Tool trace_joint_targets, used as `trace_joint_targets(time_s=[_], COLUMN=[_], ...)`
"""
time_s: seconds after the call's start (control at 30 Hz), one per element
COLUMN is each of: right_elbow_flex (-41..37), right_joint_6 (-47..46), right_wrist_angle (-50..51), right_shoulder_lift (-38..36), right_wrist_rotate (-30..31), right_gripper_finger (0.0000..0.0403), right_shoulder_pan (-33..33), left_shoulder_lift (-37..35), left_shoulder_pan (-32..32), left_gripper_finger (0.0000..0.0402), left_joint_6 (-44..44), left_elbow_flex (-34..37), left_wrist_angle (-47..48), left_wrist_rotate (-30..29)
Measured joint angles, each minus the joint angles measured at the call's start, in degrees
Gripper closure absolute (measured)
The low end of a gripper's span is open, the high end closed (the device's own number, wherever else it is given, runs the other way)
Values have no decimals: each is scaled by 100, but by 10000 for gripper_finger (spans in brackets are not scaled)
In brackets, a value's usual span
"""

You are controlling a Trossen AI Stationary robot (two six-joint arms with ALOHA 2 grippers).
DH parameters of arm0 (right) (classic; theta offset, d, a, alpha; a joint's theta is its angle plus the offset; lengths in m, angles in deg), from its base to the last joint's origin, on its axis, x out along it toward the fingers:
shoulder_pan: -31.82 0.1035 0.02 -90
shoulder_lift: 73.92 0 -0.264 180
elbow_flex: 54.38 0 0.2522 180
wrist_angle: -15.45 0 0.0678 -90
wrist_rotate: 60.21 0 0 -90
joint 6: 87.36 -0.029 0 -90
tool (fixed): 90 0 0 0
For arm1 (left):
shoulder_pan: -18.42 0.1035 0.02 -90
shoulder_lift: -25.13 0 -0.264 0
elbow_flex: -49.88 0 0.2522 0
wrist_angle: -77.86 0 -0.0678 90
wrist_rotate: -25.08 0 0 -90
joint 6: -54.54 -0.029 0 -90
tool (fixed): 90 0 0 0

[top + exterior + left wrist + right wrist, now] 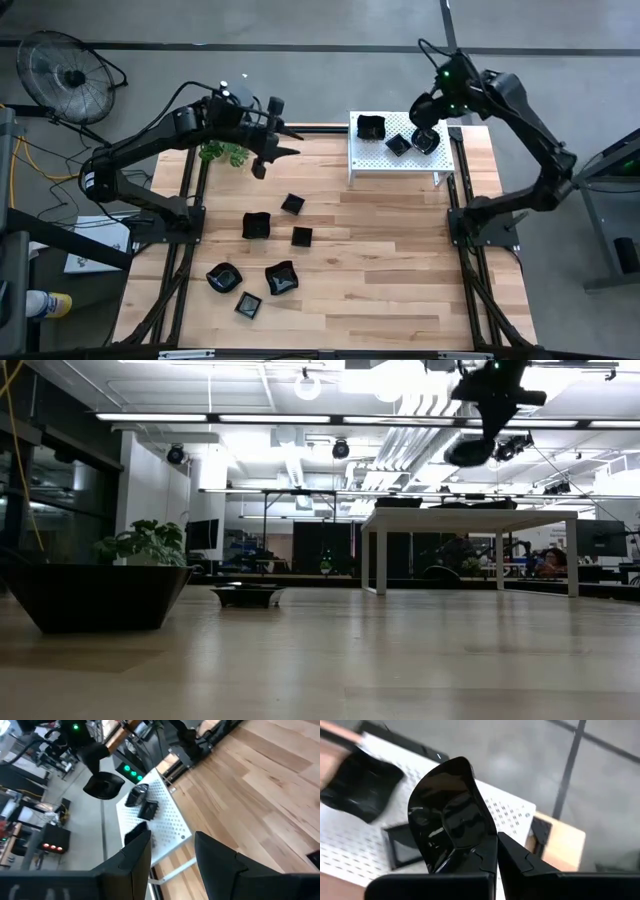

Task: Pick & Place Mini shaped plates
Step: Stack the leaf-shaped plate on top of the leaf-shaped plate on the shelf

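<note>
Wooden table (pixel 400 260) carries no writing you can read. Your right gripper (pixel 496 851) clamps a plate (pixel 451 815) above the rack (pixel 400 160); your left gripper (pixel 172 855) hangs open.

Glossy black plates (pixel 268 225), pale wood table (pixel 400 280), perforated white rack (pixel 400 160)

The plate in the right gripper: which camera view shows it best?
The right wrist view: the plate fills it, pinched at its rim by the right gripper. High view shows it small above the white rack; the low and left wrist views show it distant.
</note>
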Motion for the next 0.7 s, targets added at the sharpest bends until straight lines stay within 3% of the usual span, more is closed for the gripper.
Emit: trace_joint_targets(time_s=[0.4,0.53,0.7], right_elbow_flex=[0,0,-2], right_joint_6=[177,422,419], right_wrist_angle=[677,801,887], right_shoulder_lift=[489,629,741], right_wrist_rotate=[-42,-306,-25], right_gripper_finger=[403,403,403], right_shoulder_pan=[-392,-392,-395], left_shoulder_lift=[0,0,0], left_shoulder_pan=[0,0,0], left_gripper_finger=[256,256,256], left_joint_6=[-106,-106,-106], left_elbow_flex=[4,4,7], left_wrist_angle=[177,175,190], left_wrist_rotate=[-4,-4,-2])
